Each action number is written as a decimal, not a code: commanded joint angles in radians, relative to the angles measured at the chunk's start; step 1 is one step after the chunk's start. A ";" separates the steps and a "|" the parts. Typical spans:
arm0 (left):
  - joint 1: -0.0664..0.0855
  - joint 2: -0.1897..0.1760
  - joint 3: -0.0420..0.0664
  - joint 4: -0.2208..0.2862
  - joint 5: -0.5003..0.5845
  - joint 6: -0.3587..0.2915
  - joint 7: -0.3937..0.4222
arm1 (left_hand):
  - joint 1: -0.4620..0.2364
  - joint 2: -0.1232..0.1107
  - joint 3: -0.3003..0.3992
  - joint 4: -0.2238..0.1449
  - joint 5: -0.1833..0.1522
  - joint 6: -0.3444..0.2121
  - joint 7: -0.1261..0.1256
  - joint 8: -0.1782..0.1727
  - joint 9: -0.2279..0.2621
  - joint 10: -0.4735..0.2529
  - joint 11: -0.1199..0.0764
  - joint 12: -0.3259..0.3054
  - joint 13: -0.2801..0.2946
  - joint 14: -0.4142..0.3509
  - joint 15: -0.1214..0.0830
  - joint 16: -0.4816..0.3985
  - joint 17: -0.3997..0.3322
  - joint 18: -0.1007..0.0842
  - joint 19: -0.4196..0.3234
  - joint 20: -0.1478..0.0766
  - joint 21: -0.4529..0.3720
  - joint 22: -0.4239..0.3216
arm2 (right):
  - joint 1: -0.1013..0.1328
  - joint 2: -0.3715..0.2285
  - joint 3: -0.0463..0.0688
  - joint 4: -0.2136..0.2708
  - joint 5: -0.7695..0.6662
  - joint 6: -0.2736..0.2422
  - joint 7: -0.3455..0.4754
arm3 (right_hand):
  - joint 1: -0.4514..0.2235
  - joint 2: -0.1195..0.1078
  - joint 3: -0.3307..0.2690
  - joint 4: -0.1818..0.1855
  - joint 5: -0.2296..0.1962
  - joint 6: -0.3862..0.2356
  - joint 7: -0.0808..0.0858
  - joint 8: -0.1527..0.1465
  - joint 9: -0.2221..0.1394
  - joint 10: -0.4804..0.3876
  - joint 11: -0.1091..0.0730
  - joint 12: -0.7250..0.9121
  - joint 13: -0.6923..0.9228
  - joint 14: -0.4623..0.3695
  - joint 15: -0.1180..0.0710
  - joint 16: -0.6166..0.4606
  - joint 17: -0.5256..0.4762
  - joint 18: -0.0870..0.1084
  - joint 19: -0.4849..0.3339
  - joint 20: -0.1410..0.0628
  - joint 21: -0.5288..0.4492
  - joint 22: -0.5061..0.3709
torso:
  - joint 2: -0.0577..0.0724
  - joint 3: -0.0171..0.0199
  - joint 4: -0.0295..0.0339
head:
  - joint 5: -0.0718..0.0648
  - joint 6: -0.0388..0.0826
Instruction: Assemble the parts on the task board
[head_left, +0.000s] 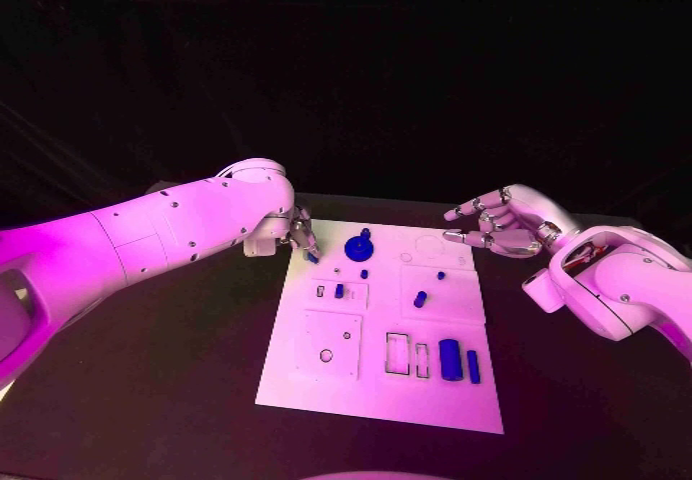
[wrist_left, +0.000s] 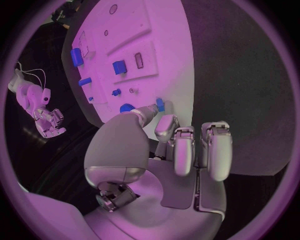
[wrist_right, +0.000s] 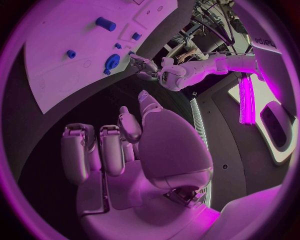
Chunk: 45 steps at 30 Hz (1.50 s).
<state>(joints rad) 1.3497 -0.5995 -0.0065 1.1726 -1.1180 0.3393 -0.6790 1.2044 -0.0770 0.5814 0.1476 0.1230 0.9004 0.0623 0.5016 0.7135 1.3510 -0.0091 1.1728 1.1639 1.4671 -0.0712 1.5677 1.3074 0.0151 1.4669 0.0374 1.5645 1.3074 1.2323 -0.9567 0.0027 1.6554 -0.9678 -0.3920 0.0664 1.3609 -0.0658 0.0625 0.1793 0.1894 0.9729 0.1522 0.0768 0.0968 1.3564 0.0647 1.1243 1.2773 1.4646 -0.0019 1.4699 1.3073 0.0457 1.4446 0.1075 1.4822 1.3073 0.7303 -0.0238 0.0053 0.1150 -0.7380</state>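
**Mia:** Head view first. The white task board (head_left: 378, 400) lies in the middle of the black counter (head_left: 159, 380). What is the left hand (head_left: 300, 234) doing?

**Ben:** It sits at the upper left corner of the board. It pinches a small blue peg (head_left: 312, 257) between its fingers. In the left wrist view you can see the peg (wrist_left: 160, 104) at the tips of the fingers (wrist_left: 150, 111), right at the board's edge.

**Mia:** And the right hand (head_left: 498, 228)?

**Ben:** It hangs over the upper right corner of the board. Its fingers are bent but apart, and I see nothing in them. The right wrist view shows its fingers (wrist_right: 100, 145) curled a bit with no part between them.

**Mia:** How much is done?

**Ben:** Not much, I think. A round blue knob (head_left: 359, 247) is near the top of the board. A few little blue pieces (head_left: 420, 298) are in the middle. Two long blue blocks (head_left: 450, 359) lie in the lower right, beside two slots (head_left: 397, 353) that look bare. I can't tell which little pieces are already in their holes.

**Mia:** So what is left?

**Ben:** I think the peg has to go in a hole, and the long blocks need their slots. Most of the job looks still to do.
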 joint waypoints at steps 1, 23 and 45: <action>0.000 -0.015 0.000 0.025 0.036 -0.064 0.035 | -0.013 -0.004 0.127 -0.119 0.007 0.006 0.002 0.008 0.005 0.007 -0.001 0.005 0.002 0.104 0.004 0.003 0.263 -0.015 0.104 0.003 0.006 0.263 | -0.001 0.001 0.000 0.000 -0.006 0.014 0.002 | 0.007 0.004 -0.005 -0.002 0.006 0.007 -0.001 -0.003 0.001 -0.001 -0.001 0.003 0.001 0.070 -0.006 -0.003 0.109 -0.005 -0.006 -0.002 -0.007 0.107 | 0.000 -0.0003 0.0005 | 0.000 0.001; -0.035 -0.191 -0.001 0.301 -0.002 -0.180 0.100 | -0.034 -0.065 0.175 -0.161 0.062 0.033 -0.011 0.025 0.014 0.036 -0.012 0.023 0.018 0.104 -0.003 0.003 0.263 -0.015 0.104 -0.009 0.006 0.263 | -0.003 0.001 -0.001 -0.004 -0.018 0.015 0.001 | 0.008 0.005 -0.005 -0.003 0.007 0.008 -0.001 -0.003 0.002 0.000 -0.001 0.005 0.002 0.070 -0.006 -0.003 0.109 -0.005 -0.006 -0.002 -0.007 0.106 | 0.000 -0.0008 0.0020 | 0.004 -0.001; -0.082 -0.210 -0.005 0.355 -0.083 -0.198 0.122 | -0.033 -0.069 0.177 -0.163 0.072 0.037 -0.011 0.024 0.012 0.042 -0.013 0.029 0.023 0.104 -0.004 0.003 0.263 -0.015 0.104 -0.010 0.006 0.263 | -0.007 0.002 -0.001 -0.006 -0.018 0.016 0.003 | 0.008 0.005 -0.006 -0.003 0.007 0.008 -0.001 -0.003 0.002 0.000 -0.001 0.004 0.002 0.070 -0.006 -0.003 0.109 -0.005 -0.006 -0.002 -0.007 0.106 | 0.001 -0.0002 -0.0001 | 0.008 -0.010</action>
<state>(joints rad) 1.2696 -0.8106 -0.0116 1.5259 -1.1805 0.1412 -0.5698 1.1680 -0.1401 0.6269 0.1099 0.1886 0.9298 0.0520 0.5215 0.7258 1.3866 -0.0233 1.1964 1.1857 1.4671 -0.0713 1.5677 1.3081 0.0152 1.4629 0.0335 1.5645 1.3073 1.2266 -0.9554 0.0020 1.6493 -0.9751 -0.3882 0.0661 1.3609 -0.0658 0.0597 0.1765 0.1936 0.9729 0.1523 0.0767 0.0972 1.3564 0.0647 1.1243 1.2784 1.4646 -0.0019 1.4699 1.3077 0.0456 1.4446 0.1075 1.4786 1.3078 0.7314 -0.0247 0.0052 0.1230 -0.7467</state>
